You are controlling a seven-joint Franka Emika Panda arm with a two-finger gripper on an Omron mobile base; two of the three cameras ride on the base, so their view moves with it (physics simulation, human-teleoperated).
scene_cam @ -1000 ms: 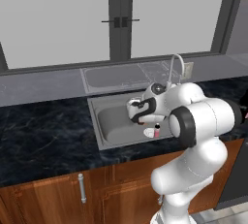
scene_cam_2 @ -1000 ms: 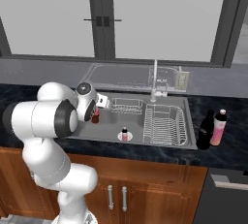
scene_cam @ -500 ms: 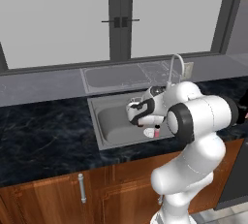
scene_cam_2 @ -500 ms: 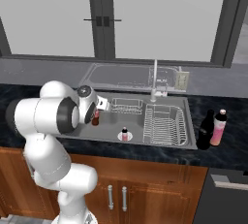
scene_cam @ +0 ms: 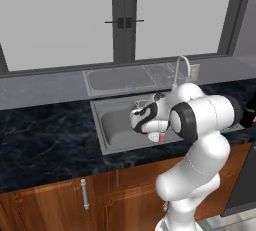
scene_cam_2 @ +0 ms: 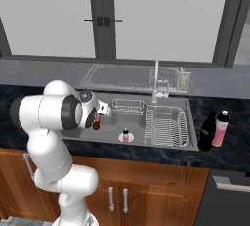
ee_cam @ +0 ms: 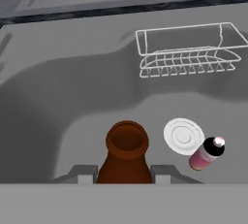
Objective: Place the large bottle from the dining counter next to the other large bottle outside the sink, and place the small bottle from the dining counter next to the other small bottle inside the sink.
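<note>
Dropped slightly lower toward the sink (ee_cam: 72,97) since a second ago, gripper (ee_cam: 121,173) clenched on the neck-up small bottle (ee_cam: 127,157), held upright over the sink's left half and apparently not yet touching the floor. Near the sink's drain (ee_cam: 183,135), just beside it, the other small bottle (ee_cam: 207,152) standing, a short way off from the carried one; outside the sink on its right, two large bottles (scene_cam_2: 213,130) side by side. Large-bottle half judged done; still to do: shift toward the standing small bottle, set down, let go.
</note>
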